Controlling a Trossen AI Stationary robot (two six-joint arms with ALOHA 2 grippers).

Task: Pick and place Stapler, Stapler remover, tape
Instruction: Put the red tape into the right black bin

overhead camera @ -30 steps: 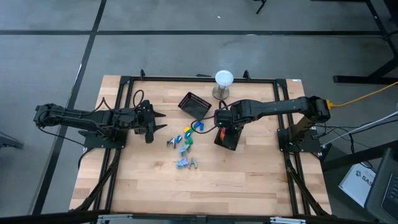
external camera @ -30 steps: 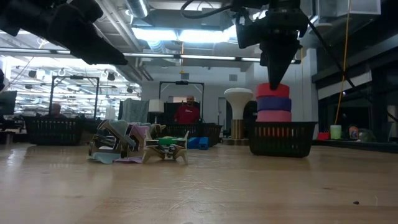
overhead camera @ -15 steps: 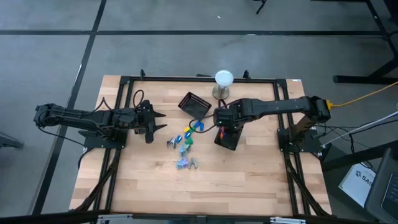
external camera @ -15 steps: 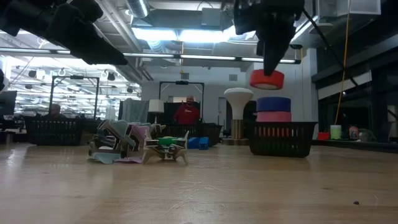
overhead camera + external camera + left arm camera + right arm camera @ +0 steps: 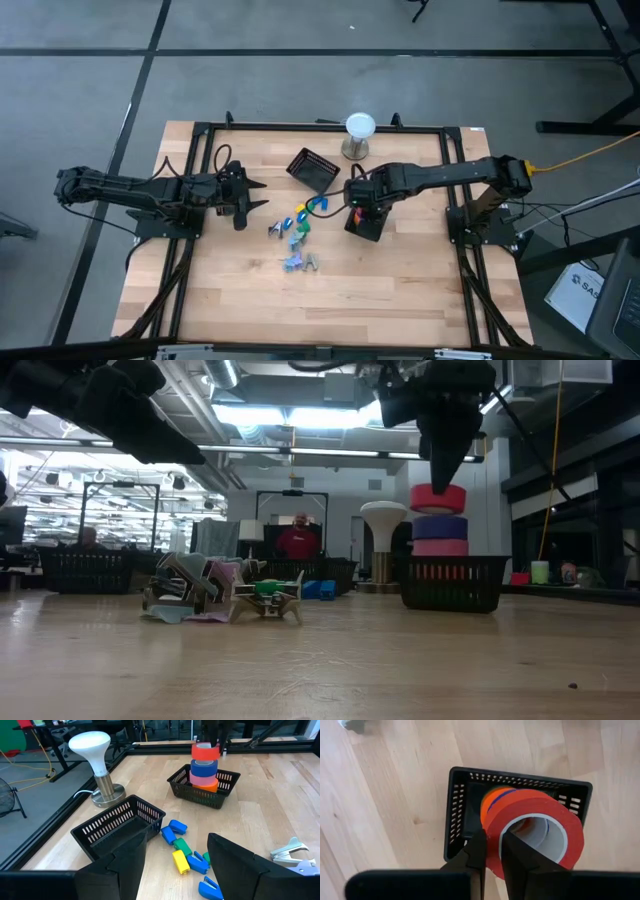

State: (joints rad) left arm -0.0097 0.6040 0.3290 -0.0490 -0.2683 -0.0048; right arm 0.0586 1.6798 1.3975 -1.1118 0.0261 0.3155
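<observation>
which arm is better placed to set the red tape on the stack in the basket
Right. Its gripper is shut on the red tape, directly above the stack in the basket. The left gripper is open and empty, far off across the table.

You are in a robotics lab or workshop hall: upper part of the low view shows exposed ceiling ducts [image 5: 250, 385] and strip lights [image 5: 270, 415], a seated person [image 5: 299, 540] at centre. The wooden table [image 5: 400, 290] stands on grey concrete floor [image 5: 300, 85].
</observation>
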